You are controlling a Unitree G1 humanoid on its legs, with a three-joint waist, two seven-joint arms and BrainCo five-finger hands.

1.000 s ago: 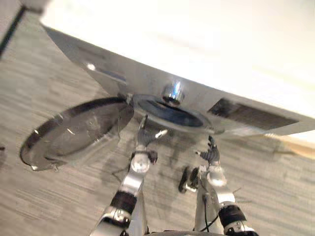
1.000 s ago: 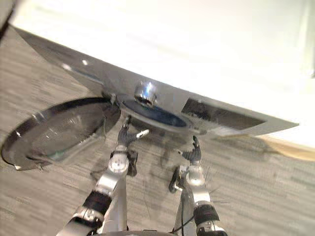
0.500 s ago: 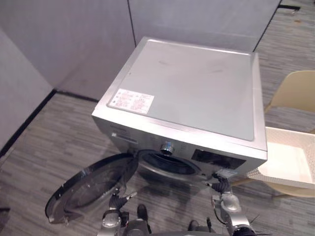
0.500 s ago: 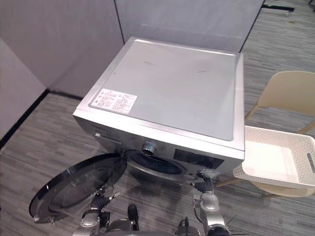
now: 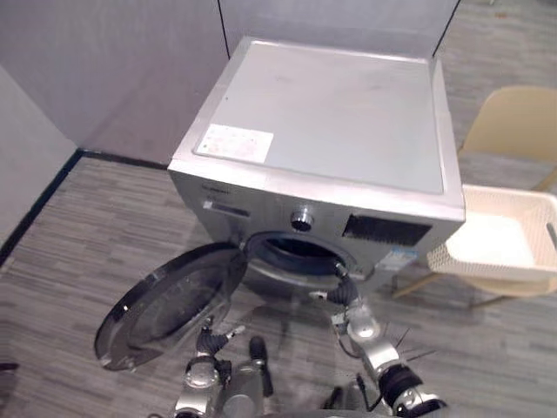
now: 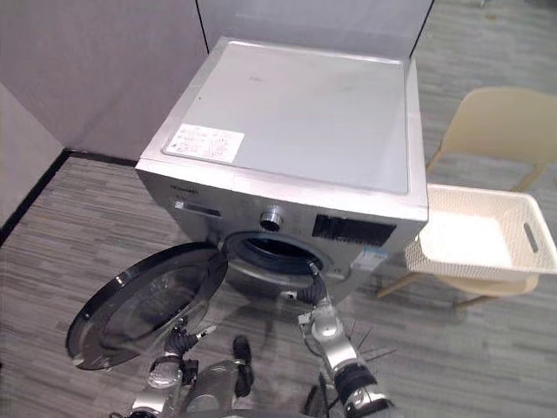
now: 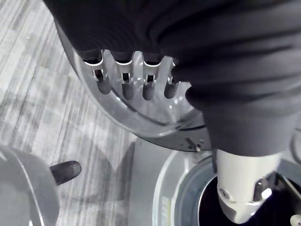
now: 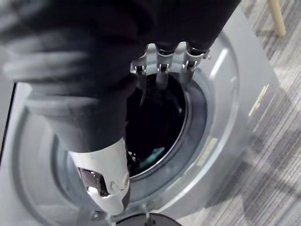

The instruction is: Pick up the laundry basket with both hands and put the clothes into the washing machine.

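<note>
As the camera has shifted, the washing machine (image 5: 331, 113) shows whole, its door (image 5: 170, 305) wide open. The laundry basket (image 5: 457, 259) rests on the chair (image 5: 513, 122) beside it, apparently empty. With fingers straight, the right hand (image 5: 341, 292) has moved to the drum mouth (image 8: 155, 117), and the left hand (image 5: 209, 335) hangs relaxed, so loading seems finished.

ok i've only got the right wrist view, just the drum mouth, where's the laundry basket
observer: the laundry basket sits on a beige chair to the right of the washing machine.
operator: anything in it
observer: no clothes that i can see, just its pale floor.
operator: and the door
observer: the door hangs wide open on the machine's left, with the left hand open just in front of it.
</note>
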